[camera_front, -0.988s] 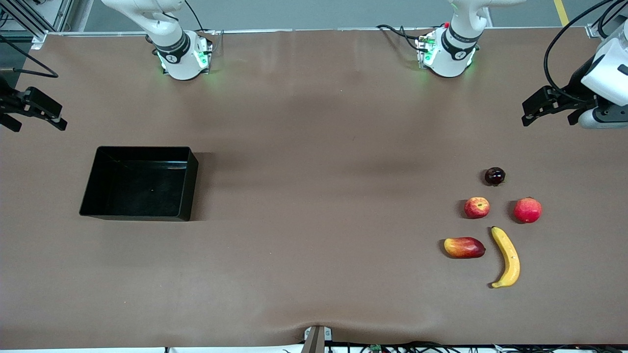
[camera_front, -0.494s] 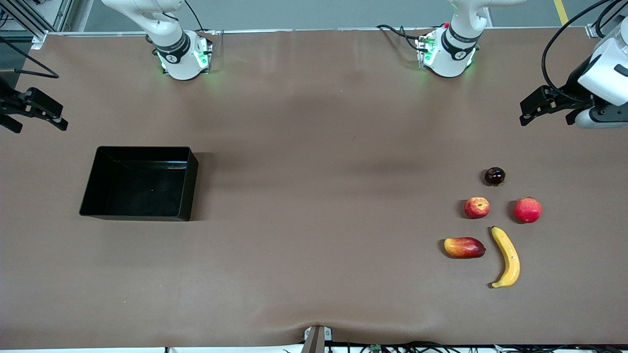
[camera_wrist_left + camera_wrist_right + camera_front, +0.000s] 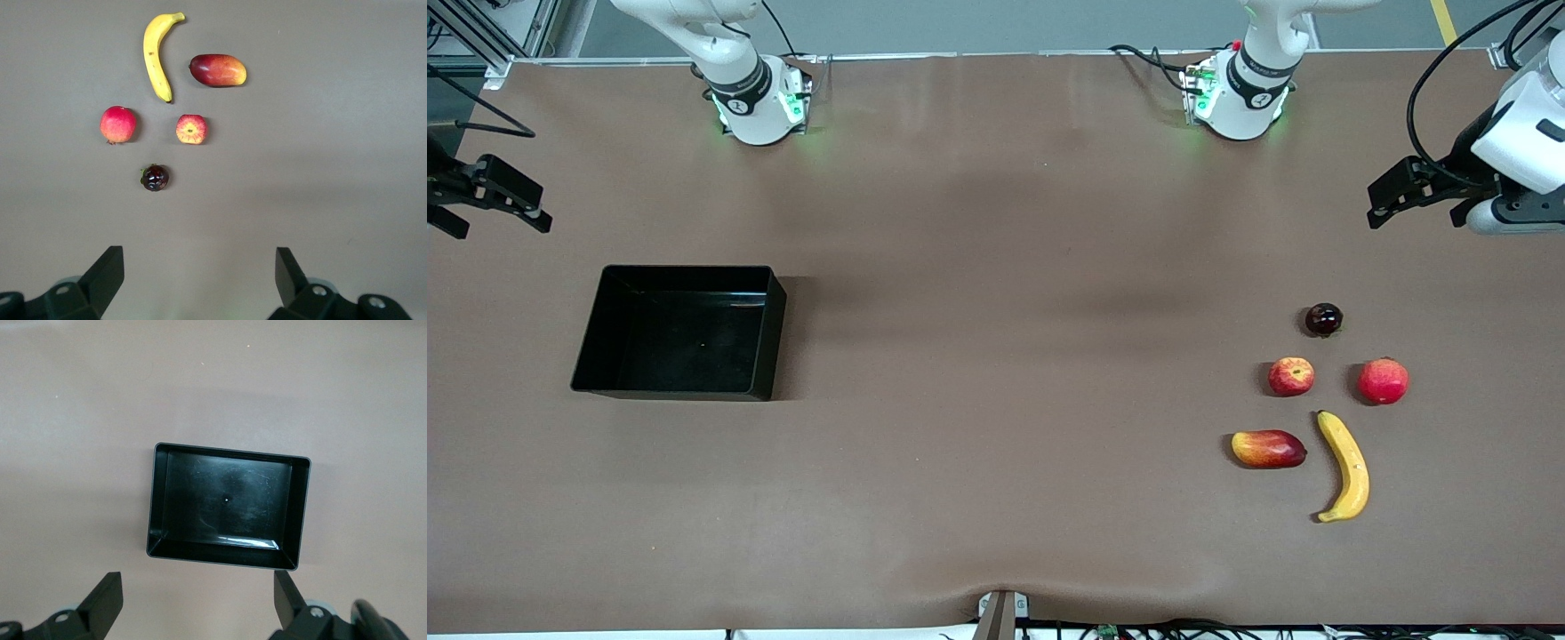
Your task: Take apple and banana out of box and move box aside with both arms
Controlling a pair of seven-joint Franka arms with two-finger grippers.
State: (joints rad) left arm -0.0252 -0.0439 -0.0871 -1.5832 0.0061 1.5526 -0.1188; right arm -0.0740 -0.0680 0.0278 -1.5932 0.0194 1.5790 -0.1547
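Two task fruits, a long curved yellow banana (image 3: 1346, 466) and a small round yellow-patched red apple (image 3: 1291, 376), lie toward the left arm's end; the shallow black plastic tray (image 3: 767, 331) sits toward the right arm's end. Left gripper (image 3: 1380, 203) and right gripper (image 3: 503, 203) hover with jaws spread, holding nothing.

- A red-and-yellow mango (image 3: 1268, 449) lies on the brown table (image 3: 996, 356).
- A larger evenly red round fruit (image 3: 1383, 380) sits nearby.
- A small dark purple fruit (image 3: 1323, 319) lies farthest from the front camera.
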